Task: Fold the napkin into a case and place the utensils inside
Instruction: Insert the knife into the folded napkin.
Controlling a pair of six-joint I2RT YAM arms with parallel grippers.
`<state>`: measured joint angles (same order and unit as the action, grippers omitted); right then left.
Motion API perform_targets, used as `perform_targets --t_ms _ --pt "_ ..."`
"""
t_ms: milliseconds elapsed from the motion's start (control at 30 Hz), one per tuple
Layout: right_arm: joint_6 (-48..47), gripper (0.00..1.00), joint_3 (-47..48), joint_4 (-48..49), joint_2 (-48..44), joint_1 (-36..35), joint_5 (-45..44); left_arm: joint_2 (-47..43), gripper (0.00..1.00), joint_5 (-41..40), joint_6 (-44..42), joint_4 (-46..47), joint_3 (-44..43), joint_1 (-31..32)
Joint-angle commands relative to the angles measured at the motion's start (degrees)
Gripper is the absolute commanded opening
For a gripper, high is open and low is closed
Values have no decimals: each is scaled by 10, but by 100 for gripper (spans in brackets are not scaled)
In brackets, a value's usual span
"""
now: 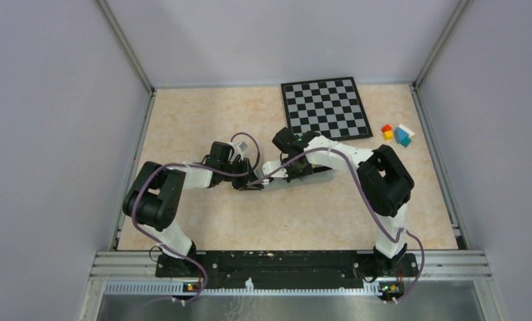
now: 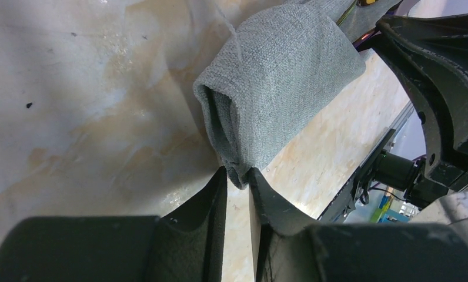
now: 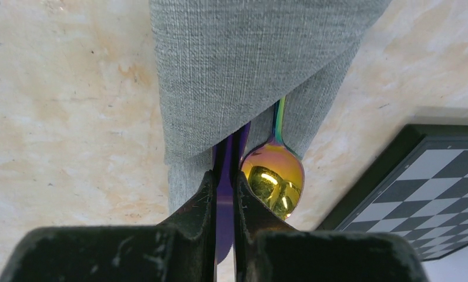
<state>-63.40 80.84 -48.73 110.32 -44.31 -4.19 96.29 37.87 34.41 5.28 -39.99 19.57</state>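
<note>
While the right gripper clamps the knife (spoon alongside) near the chessboard, the left gripper pinches the end of the case.

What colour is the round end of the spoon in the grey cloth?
The spoon bowl is shiny yellow-gold, reddish at its rim; clearest in right wrist view.

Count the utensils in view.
2. Knife gripped by the right gripper, its far end inside the cloth; spoon beside it, handle under the cloth. More may be hidden inside.
</note>
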Motion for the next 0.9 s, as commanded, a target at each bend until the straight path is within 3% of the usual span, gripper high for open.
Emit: perform_targets --t_ms 0,867 --pt "3 0 31 8 12 -14 20 7 25 -5 -4 24 5 4" --pt "43 0 64 21 33 -42 75 10 25 -8 -5 26 4 6"
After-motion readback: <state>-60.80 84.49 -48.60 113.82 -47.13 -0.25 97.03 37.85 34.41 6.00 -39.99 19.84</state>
